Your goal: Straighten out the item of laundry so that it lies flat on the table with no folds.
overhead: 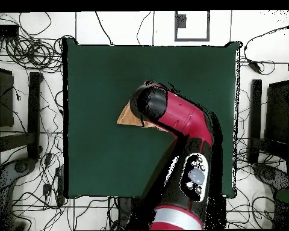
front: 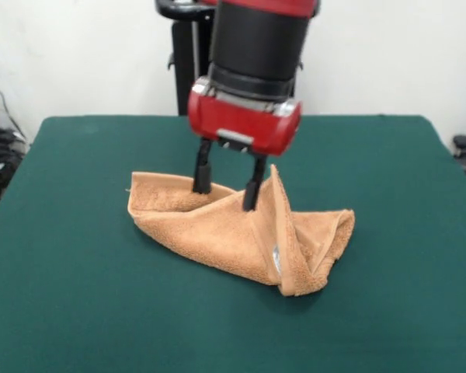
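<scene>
Mid-table (front: pixel 62 311): jaws (front: pixel 226 185) apart, towel (front: pixel 217 229) rumpled.

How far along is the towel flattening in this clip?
Nothing looks finished: the towel is bunched, with a raised fold standing near the middle and a doubled flap on one side. In hand: the hand is over the towel's upper edge, fingers apart, to the left of a ridge of cloth. Left: spreading every fold so it lies flat on the green table.

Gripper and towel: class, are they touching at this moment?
Not touching. In the front view, both fingers of the gripper hover over the towel, spread open, clear of its raised folds.
</scene>
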Motion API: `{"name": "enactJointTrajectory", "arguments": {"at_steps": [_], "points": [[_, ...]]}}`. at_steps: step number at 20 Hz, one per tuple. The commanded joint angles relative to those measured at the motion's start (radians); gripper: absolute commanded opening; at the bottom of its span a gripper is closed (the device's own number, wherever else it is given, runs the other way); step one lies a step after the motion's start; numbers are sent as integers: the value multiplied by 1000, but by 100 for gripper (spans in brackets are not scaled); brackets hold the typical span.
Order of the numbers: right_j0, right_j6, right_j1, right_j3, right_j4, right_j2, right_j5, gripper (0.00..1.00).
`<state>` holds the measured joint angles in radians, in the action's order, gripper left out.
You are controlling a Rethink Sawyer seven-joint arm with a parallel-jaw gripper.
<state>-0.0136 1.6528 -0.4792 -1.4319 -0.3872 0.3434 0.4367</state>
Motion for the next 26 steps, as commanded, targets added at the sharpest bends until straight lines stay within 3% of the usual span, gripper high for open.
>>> {"name": "enactJointTrajectory", "arguments": {"at_steps": [1, 9, 21, 26], "points": [[26, 127, 52, -116, 19, -194, -59, 100], [-14, 219, 24, -122, -2, -175, -153, 100], [-95, 286, -3, -103, -45, -83, -58, 100], [-98, 292, -20, -142, -66, -98, -33, 100]]}}
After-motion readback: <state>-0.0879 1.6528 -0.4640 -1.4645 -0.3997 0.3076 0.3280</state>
